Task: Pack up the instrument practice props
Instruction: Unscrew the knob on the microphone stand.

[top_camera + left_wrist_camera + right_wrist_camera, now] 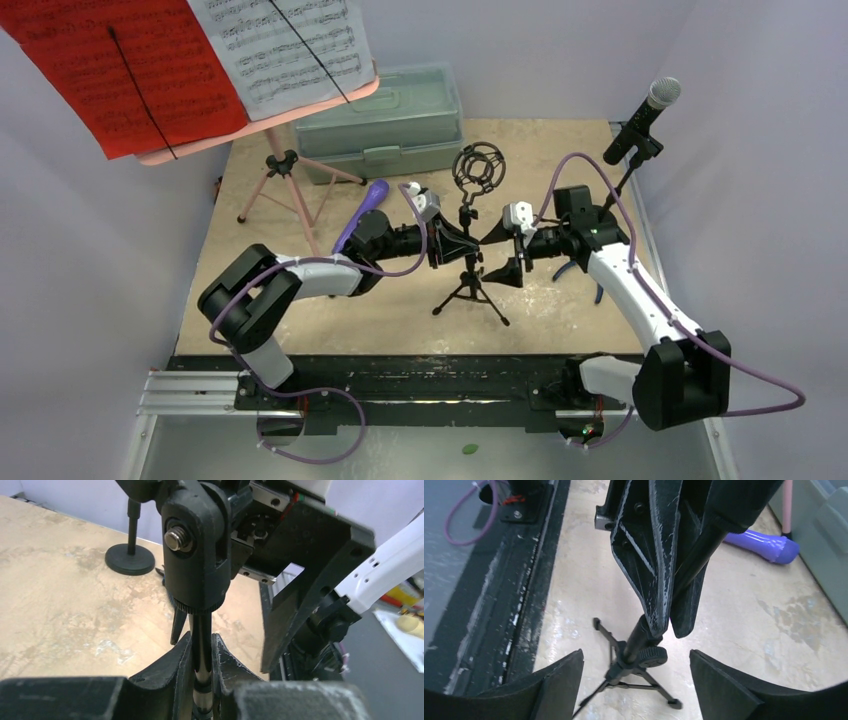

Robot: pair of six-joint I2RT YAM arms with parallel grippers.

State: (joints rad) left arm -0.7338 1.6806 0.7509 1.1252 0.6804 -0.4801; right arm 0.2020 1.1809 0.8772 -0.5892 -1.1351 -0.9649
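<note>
Small black mic mount [469,287] stands mid-table on tripod legs. L gripper [462,246] is clamped on its pole; R gripper [500,253] faces it, jaws wide, holding nothing. Purple microphone [361,212] lies beside L arm, w/ grey-green case [385,125] and pink tripod [285,185] behind. Only L wrist view shows a round stand base [130,559]; R wrist view shows the leg hub close up.

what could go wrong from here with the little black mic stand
Only the left gripper clamps the thin pole of the black tripod stand; with the right gripper open, the stand could swivel or slip. The two grippers face each other closely, so closing in may knock them together.
</note>
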